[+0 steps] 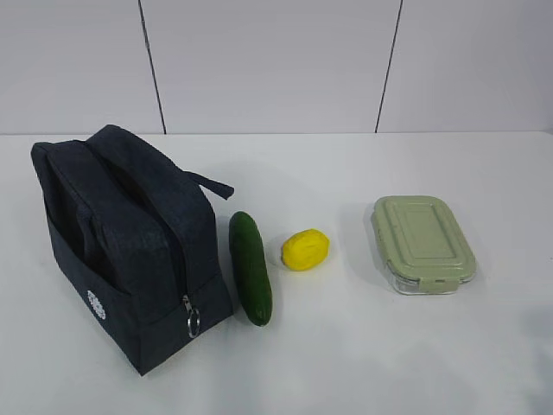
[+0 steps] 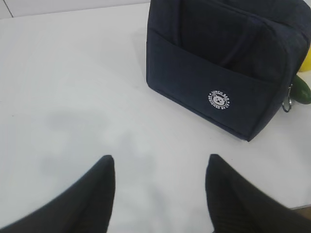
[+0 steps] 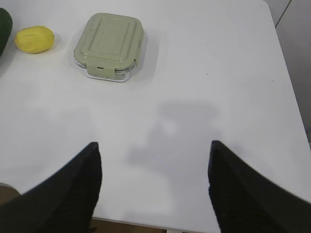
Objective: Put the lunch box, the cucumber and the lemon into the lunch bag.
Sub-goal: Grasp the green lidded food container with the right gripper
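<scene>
The dark navy lunch bag [image 1: 130, 251] stands unzipped at the table's left, its ring pull [image 1: 193, 322] hanging at the near corner; its white logo side faces the left wrist view [image 2: 218, 63]. A dark green cucumber [image 1: 251, 268] lies just right of it, then the yellow lemon [image 1: 305, 249], then the lunch box [image 1: 423, 242] with its sage-green lid. My left gripper [image 2: 160, 160] hangs open above bare table, short of the bag. My right gripper [image 3: 154, 145] is open too, near the table's front edge, with the lunch box [image 3: 110, 44] and lemon [image 3: 34, 39] farther off. Neither arm appears in the exterior view.
The white table [image 1: 346, 363] ends at a pale panelled wall [image 1: 276, 60]. Its front edge [image 3: 146, 224] shows under my right gripper, and its right edge [image 3: 286, 63] runs close by. The cucumber's tip [image 2: 302, 90] peeks from behind the bag.
</scene>
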